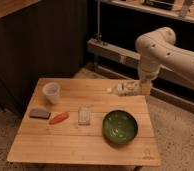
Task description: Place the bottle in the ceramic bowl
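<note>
The ceramic bowl [120, 127], glossy dark green, sits on the right part of the wooden table [75, 145]. The bottle [123, 89], clear with a white cap pointing left, is held lying sideways above the table's far right edge, behind and above the bowl. My gripper [141, 87] is shut on the bottle's right end, hanging from the white arm [162, 47] that comes in from the right.
A translucent white cup [51, 92] stands at the table's back left. A dark grey block [39, 113] and an orange object [59, 118] lie at the left. A short clear glass [83, 115] stands mid-table. Dark shelving is behind.
</note>
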`<state>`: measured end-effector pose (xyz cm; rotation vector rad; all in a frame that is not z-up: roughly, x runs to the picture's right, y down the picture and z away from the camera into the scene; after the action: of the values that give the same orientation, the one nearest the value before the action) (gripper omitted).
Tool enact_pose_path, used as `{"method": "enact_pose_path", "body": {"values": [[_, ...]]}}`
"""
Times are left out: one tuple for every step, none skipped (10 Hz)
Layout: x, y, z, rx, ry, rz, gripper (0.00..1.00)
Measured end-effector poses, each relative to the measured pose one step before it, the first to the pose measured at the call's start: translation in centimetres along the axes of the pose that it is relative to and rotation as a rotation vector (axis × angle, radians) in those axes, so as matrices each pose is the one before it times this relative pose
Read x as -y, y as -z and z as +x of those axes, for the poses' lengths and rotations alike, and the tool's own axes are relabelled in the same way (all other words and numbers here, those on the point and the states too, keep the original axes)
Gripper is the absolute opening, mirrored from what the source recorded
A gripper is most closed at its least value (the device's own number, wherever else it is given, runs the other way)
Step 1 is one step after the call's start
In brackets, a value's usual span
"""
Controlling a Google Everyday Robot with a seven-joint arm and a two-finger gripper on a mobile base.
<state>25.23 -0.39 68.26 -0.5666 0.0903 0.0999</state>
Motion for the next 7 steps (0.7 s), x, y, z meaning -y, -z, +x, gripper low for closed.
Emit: {"method": "enact_pose_path", "body": {"values": [[-1.621,-0.553,1.363,0.03542,-0.00288,-0.01383,0.04],[-1.507,-0.852,0.181,0.04099,0.01256,-0.01023,0.04],[-0.867,-1.002,0.028,0.02817,0.01713,-0.00634,0.04],[-0.677,-1.423,-0.275,0.02702,0.02067,-0.00646,0.04],[-0.423,-1.238,-0.428,0.01656,0.01807,-0.00238,0.04],[-0.57,-1.798,-0.972,0.01887,0.043,-0.00328,0.04],[-0.348,-1.272,-0.614,0.01457,0.03137,-0.0037,0.04]]}}
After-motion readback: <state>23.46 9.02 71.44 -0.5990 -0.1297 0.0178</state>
